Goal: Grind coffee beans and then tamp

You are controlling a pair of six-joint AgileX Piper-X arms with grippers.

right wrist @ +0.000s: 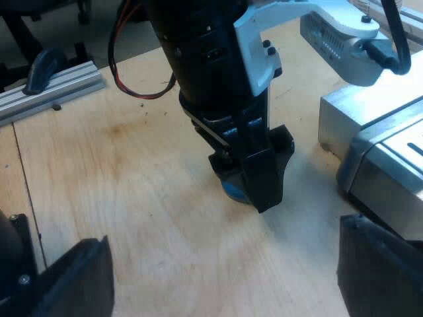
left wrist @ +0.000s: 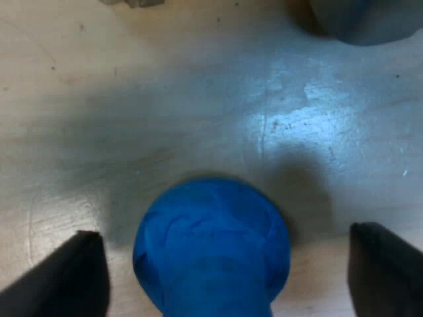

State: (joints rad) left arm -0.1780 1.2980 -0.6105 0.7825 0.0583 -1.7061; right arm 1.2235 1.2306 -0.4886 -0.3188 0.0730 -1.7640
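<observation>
- A pale wooden tabletop [left wrist: 99, 86] with fine grain carries faint brown stains and small dark specks.
- A soft white glare [left wrist: 310, 112] of reflected light lies on it.
- A silver aluminium rail [right wrist: 53, 89] runs along its edge, with grey floor [right wrist: 66, 36] beyond.

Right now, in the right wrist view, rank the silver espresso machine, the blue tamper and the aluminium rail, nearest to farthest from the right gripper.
1. Silver metal espresso machine, close beside the right gripper.
2. Round blue tamper, ahead, under the left gripper.
3. Ribbed aluminium rail, farthest, well beyond the tamper.
</observation>
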